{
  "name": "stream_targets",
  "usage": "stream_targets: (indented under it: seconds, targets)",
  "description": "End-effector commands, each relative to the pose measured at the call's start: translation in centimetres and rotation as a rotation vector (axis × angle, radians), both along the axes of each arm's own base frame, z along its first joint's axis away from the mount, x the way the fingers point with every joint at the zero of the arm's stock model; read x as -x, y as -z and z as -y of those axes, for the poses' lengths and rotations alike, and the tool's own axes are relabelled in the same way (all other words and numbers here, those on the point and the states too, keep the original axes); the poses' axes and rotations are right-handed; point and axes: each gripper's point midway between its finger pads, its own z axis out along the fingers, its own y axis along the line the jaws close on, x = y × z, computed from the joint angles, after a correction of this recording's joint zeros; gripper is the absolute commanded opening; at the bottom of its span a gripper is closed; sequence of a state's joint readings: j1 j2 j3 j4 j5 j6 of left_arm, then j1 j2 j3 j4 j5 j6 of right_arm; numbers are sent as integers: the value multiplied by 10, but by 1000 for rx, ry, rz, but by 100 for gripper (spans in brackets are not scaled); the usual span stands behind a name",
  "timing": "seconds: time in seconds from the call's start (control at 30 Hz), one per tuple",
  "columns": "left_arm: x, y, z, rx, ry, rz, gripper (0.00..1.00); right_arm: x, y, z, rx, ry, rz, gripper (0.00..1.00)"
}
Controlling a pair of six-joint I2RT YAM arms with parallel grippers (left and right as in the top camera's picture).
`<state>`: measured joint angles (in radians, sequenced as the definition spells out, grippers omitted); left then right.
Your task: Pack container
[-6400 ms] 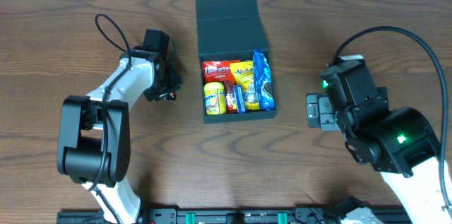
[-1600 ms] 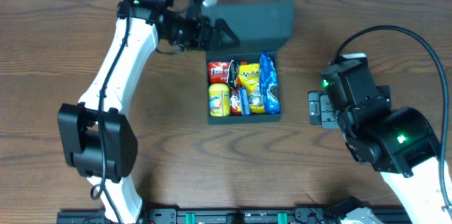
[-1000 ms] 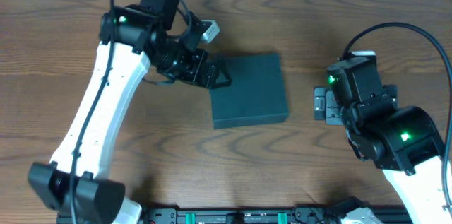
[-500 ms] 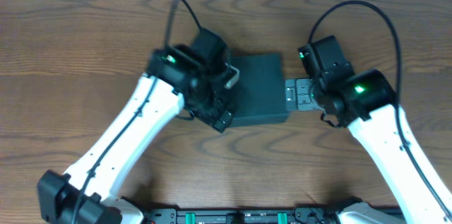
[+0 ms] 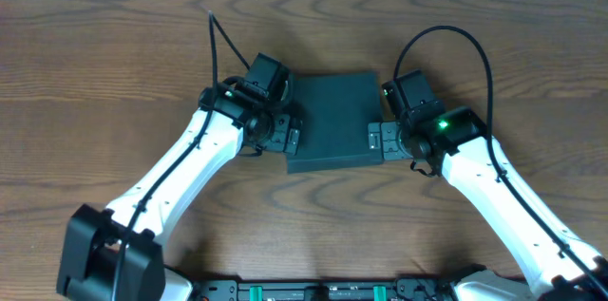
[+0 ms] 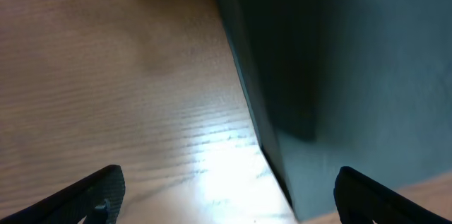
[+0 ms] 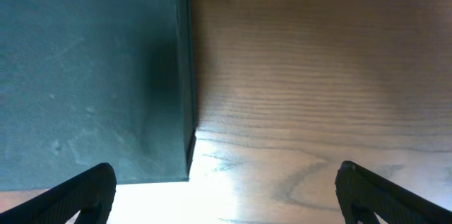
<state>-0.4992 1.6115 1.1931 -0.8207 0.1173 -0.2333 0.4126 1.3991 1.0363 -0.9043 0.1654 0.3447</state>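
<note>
The container (image 5: 334,121), a dark teal square box, lies on the table with its lid down and its contents hidden. My left gripper (image 5: 293,135) is open at the box's left side, near the front corner. In the left wrist view the container (image 6: 353,75) fills the right half, and its edge runs down between the wide-apart fingers of the left gripper (image 6: 229,199). My right gripper (image 5: 376,140) is open at the box's right side. The right wrist view shows the container (image 7: 85,68) on the left, its corner lying between the spread fingers of the right gripper (image 7: 226,196).
Bare brown wooden table (image 5: 114,35) surrounds the box on all sides. Both arms reach in from the front edge, and a black cable (image 5: 442,40) loops above the right arm. A dark rail (image 5: 304,291) runs along the front edge.
The lid, open over snack packets earlier, is now shut. In the last half second both grippers have come to hover above the box's left and right sides, lower toward its front.
</note>
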Motion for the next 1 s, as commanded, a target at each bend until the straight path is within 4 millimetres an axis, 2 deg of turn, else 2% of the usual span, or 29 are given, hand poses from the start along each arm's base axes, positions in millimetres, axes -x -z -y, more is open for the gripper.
stream_targets:
  seconds: [0.0, 0.2, 0.53, 0.77, 0.83, 0.97]
  targets:
    - [-1, 20, -3, -33, -64, -55, 95, 0, 1, 2, -15, 29, 1, 99]
    - [1, 39, -4, -58, -69, -107, 95, 3, 9, 4, -3, 30, -24, 99]
    - [3, 40, -5, -60, -81, -116, 95, 7, 35, 6, 25, 45, -95, 99]
    - [7, 40, -7, -69, -83, -132, 95, 5, 35, 11, 54, 61, -86, 99]
    - [7, 38, -5, -59, -90, -129, 95, 4, 35, 10, 46, 79, -76, 99]
    - [1, 12, -3, -26, -86, -66, 95, -4, 18, 5, 4, 76, -22, 99]
